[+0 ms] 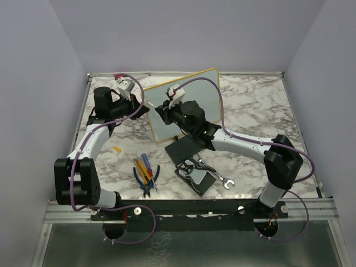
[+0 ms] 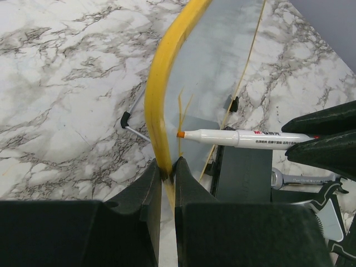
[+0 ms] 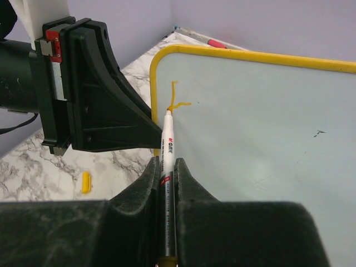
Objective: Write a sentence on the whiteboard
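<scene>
The whiteboard (image 1: pixel 203 97) (image 3: pixel 261 122) stands tilted up on the marble table, glossy white with a yellow frame (image 2: pixel 161 94). My left gripper (image 2: pixel 168 164) (image 1: pixel 144 108) is shut on the frame's left edge. My right gripper (image 3: pixel 165 164) (image 1: pixel 167 111) is shut on a white marker (image 3: pixel 167 144) (image 2: pixel 245 138). The marker's orange tip touches the board near its upper left corner. The sentence (image 3: pixel 175 99) shows there as an upright orange stroke and a short crossing stroke.
A flat black pad (image 1: pixel 183 149) lies just in front of the board. Pliers and screwdrivers (image 1: pixel 146 172) lie near the front edge, with a wrench (image 1: pixel 222 181) to their right. A yellow cap (image 1: pixel 117 149) (image 3: pixel 85 181) rests left of the board. Purple walls close in the table.
</scene>
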Controlling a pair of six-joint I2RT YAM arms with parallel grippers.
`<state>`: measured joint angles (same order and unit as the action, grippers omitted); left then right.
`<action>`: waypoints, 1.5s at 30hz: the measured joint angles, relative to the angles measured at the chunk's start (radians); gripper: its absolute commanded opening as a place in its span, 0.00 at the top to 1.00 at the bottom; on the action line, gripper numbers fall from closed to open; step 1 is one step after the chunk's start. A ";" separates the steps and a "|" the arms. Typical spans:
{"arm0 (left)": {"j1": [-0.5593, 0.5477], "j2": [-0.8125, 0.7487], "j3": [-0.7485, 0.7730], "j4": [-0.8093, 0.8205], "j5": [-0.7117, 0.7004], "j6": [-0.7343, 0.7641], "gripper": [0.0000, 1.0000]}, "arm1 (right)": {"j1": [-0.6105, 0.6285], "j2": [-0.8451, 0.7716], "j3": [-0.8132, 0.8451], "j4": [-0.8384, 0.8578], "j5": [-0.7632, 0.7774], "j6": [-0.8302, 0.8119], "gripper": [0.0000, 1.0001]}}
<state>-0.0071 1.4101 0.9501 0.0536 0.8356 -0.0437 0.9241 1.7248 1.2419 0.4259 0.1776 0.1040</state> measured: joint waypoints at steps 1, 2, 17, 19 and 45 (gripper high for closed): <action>0.000 0.000 0.000 0.000 0.000 0.000 1.00 | 0.000 0.000 0.000 -0.001 0.000 0.000 0.99; -0.001 0.000 0.001 0.000 0.000 0.000 1.00 | 0.001 0.001 0.000 -0.001 0.000 0.000 0.99; -0.002 0.000 0.002 -0.003 -0.013 0.000 1.00 | 0.009 -0.012 -0.046 0.011 0.066 0.027 0.99; -0.002 0.000 0.002 -0.003 -0.014 0.000 1.00 | 0.010 -0.017 -0.059 0.011 0.075 0.027 0.99; -0.003 0.000 0.006 -0.014 -0.013 0.012 1.00 | 0.003 -0.101 -0.144 0.052 0.068 -0.016 0.99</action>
<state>-0.0101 1.4097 0.9558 0.0391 0.8223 -0.0319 0.9272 1.6234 1.0977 0.4782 0.2459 0.0879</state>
